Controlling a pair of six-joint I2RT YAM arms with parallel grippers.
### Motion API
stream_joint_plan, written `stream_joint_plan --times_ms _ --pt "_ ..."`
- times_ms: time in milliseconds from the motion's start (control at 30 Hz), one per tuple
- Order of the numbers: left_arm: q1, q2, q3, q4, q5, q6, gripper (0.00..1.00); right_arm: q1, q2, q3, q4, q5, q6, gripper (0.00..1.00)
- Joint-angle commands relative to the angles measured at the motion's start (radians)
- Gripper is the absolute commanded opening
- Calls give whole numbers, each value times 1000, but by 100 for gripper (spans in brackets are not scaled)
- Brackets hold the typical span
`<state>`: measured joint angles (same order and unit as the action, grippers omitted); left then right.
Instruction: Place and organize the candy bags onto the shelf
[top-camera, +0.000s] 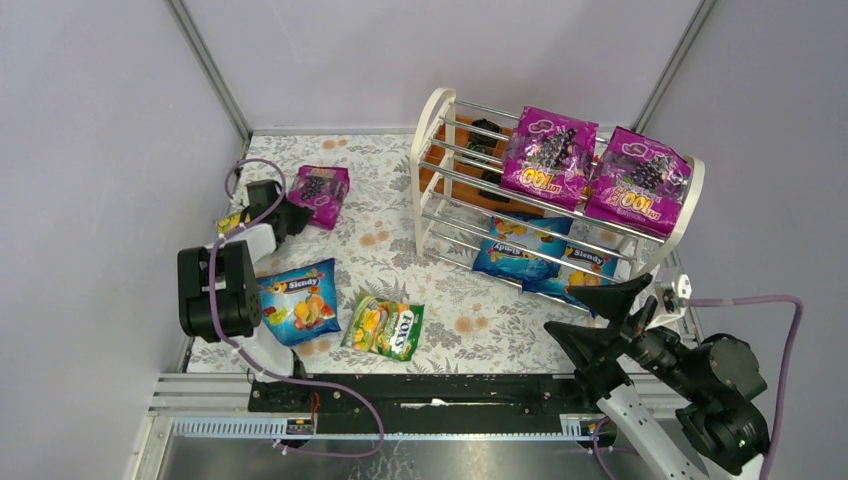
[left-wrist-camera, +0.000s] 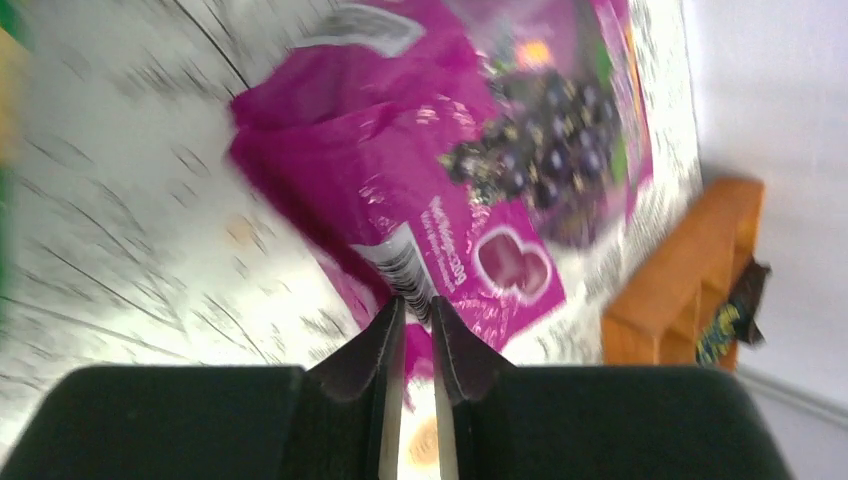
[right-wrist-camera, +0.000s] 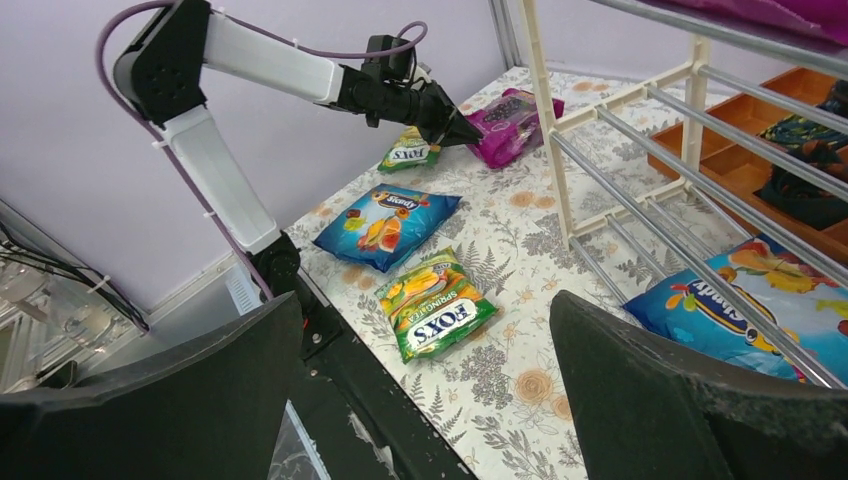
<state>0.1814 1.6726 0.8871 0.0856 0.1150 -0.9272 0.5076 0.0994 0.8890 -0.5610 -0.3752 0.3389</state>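
Left of the shelf (top-camera: 417, 185), left pincer (left-wrist-camera: 417, 303) nips magenta bag (left-wrist-camera: 400, 150)

An orange wooden tray (left-wrist-camera: 680, 270) holding dark packets (left-wrist-camera: 735, 310) sits on the floral tablecloth (top-camera: 400, 235).

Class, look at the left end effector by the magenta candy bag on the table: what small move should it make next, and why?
Probably a slight lift of the left end effector. Its fingers stand almost together at the edge of the magenta bag; whether they pinch it is unclear. A small rise would test the hold before heading for the shelf.
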Motion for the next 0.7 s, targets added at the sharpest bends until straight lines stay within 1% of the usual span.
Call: stream_joint_plan --times_ms 0,67,133,167,233,300,367,400,433,533,567,633,667 --pt "-107 -111 -91 98 140 -138 20 -5 39 -23 84 5 26 100" --pt "-172 -167 -124 109 136 -137 23 -5 42 -38 94 9 36 100" --pt "-228 -212 -99 42 107 -68 29 -5 42 -55 109 13 46 100" --pt "-233 -230 -79 1 86 -31 37 -5 45 -60 113 12 50 100" --pt "-217 -259 -21 -87 33 54 62 -5 50 -66 118 11 54 100" --pt "-192 -276 25 -171 -53 133 82 -5 54 -73 120 13 50 100" --pt "-163 -268 58 -219 -145 194 96 -5 55 -80 129 17 49 100" --pt "-133 -249 80 -245 -171 198 98 -4 58 -83 133 18 49 100" --pt "-106 -225 100 -268 -173 199 99 -5 59 -84 136 18 50 100" --pt "-28 -107 184 -309 -103 176 99 -4 65 -80 137 15 51 100" --pt "-18 -60 219 -318 -61 176 99 -4 67 -80 136 14 51 100" --pt "-19 16 302 -350 -58 204 99 -5 68 -77 130 15 49 100" --pt "-21 45 320 -353 -47 220 99 -5 69 -75 127 18 47 100"
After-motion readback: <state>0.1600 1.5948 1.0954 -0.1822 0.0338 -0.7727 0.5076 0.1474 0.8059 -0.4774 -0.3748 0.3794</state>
